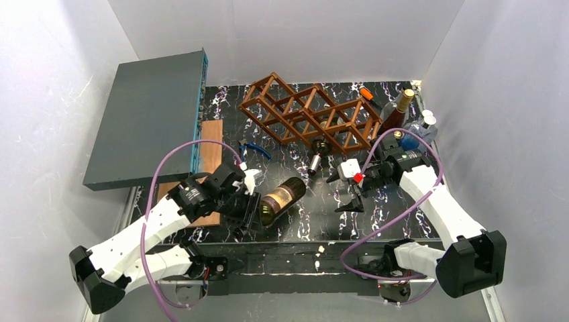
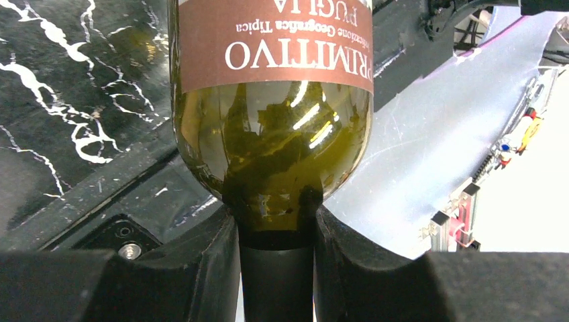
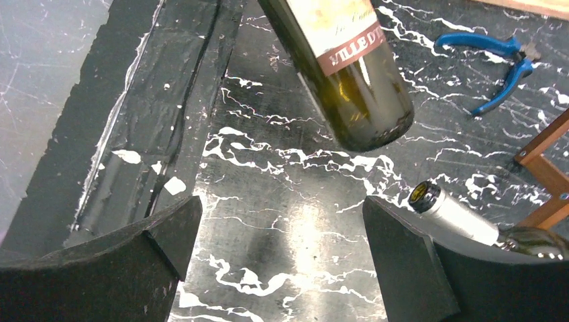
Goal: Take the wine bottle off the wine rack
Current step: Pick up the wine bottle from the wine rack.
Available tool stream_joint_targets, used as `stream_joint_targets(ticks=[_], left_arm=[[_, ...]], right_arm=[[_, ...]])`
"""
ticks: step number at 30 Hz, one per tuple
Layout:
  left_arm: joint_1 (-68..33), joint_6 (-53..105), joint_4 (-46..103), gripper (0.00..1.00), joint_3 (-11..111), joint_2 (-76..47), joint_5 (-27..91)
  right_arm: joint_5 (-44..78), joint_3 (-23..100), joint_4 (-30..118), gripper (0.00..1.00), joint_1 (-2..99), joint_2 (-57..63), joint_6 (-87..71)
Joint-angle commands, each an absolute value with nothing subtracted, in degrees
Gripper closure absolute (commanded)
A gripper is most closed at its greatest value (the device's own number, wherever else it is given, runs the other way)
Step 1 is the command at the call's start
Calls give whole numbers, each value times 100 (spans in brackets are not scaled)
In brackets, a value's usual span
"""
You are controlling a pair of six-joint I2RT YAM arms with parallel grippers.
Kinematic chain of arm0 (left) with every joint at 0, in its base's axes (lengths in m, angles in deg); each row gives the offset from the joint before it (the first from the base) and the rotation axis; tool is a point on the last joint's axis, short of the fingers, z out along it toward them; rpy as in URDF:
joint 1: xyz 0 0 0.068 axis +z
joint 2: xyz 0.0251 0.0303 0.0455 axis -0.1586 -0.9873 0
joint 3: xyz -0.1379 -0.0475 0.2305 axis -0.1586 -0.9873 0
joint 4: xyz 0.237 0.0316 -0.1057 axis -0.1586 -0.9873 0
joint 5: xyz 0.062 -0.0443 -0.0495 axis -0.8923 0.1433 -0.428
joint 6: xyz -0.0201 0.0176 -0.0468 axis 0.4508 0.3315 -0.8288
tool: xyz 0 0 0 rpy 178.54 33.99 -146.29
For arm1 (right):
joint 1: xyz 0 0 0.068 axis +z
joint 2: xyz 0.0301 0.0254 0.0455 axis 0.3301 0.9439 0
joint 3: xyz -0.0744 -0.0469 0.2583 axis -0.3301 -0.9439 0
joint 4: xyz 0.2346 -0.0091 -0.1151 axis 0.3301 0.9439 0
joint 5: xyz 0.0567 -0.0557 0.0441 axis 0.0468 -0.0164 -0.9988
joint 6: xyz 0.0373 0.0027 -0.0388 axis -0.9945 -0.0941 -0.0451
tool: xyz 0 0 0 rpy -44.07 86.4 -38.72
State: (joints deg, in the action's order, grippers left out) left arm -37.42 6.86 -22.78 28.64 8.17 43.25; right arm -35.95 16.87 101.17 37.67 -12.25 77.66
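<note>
The brown lattice wine rack (image 1: 308, 114) stands at the back of the marble table. My left gripper (image 1: 249, 209) is shut on the neck of a dark green wine bottle (image 1: 282, 198) that is out of the rack, its base pointing toward the rack. In the left wrist view the black fingers (image 2: 208, 268) clamp the neck below the bottle's shoulder (image 2: 272, 154). A second bottle with a silver capsule (image 1: 317, 157) still lies in a lower cell, neck sticking out. My right gripper (image 1: 345, 191) hangs open just beside that neck (image 3: 449, 211), with only table between its fingers (image 3: 161, 248).
A grey flat box (image 1: 151, 117) and a wooden board (image 1: 208, 154) fill the left side. Blue pliers (image 1: 255, 149) lie near the rack's left end. Upright bottles (image 1: 399, 111) and a clear plastic bottle (image 1: 423, 127) stand at the back right corner.
</note>
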Motion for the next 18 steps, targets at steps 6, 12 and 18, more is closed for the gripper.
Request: stream_joint_targets(ticks=[6,12,18], left_arm=[[-4294,481,-2355,100,3858,-7,4747],[-4580,474,-2520,100,4322,-662,4807],[-4690,473,-2481,100,4788,-1294,4989]], right_arm=[[-3820,2124,10505,0,3992,-963,8947],[-3817,1918,9686,0,4296,-909,8280],[-3387,1693,8755,0,4652,-910,7413]])
